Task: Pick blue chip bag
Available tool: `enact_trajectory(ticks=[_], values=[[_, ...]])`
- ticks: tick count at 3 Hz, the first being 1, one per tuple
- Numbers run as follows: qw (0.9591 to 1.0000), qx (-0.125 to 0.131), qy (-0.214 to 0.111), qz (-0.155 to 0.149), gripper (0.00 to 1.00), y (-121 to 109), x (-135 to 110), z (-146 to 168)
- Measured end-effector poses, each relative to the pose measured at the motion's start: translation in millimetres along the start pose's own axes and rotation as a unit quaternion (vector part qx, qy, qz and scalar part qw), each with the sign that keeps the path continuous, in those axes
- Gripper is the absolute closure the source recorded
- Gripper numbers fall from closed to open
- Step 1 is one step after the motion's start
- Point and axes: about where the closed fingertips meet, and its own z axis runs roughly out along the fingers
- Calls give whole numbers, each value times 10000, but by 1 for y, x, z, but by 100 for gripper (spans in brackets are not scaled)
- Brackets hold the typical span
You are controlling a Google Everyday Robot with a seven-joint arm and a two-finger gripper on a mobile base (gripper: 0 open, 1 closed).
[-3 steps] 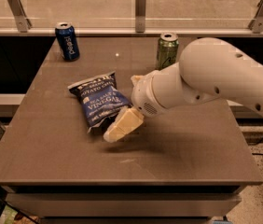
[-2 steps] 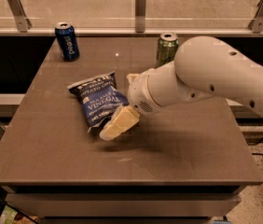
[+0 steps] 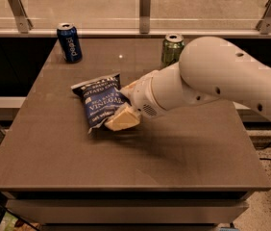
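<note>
- Crept left since a second ago: pincer [image 3: 126,103] spread wide, straddling the right edge of the blue chip bag [image 3: 99,102].
- Bag flat on the bench [image 3: 54,153], middle-left, not lifted yet.
- Risky bit, imo: closing on just a crinkly corner and losing it, or shoving it sideways.

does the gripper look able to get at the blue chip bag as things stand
Probably yes: the gripper is open at the chip bag's right edge, nothing between; the blue can and green can stand well behind.
</note>
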Motion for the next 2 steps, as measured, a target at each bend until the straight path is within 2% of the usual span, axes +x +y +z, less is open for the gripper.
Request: enact_trajectory(ticks=[2], values=[[10000, 5, 1, -39, 86, 2, -3, -1]])
